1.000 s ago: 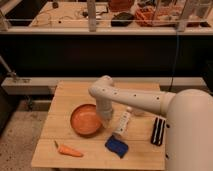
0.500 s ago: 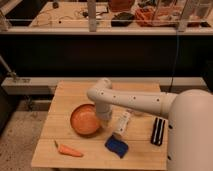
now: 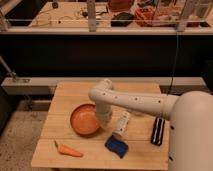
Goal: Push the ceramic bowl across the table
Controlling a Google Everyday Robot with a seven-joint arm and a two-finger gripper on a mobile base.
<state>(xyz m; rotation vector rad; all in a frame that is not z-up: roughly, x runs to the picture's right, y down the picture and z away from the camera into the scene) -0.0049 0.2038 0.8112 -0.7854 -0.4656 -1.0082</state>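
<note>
An orange ceramic bowl (image 3: 84,119) sits on the wooden table (image 3: 70,95), left of centre. My white arm reaches in from the right, bends at an elbow over the table's middle and goes down to the bowl's right rim. The gripper (image 3: 103,118) is at that right rim, touching or just beside the bowl.
A carrot (image 3: 68,149) lies near the front left edge. A blue sponge (image 3: 116,146) lies at the front centre. A white bottle (image 3: 122,123) lies right of the gripper. A black object (image 3: 158,131) lies at the right. A dark shelf and railing stand behind the table.
The arm's elbow has shifted slightly left over the last second, but the bowl has stayed in place.
</note>
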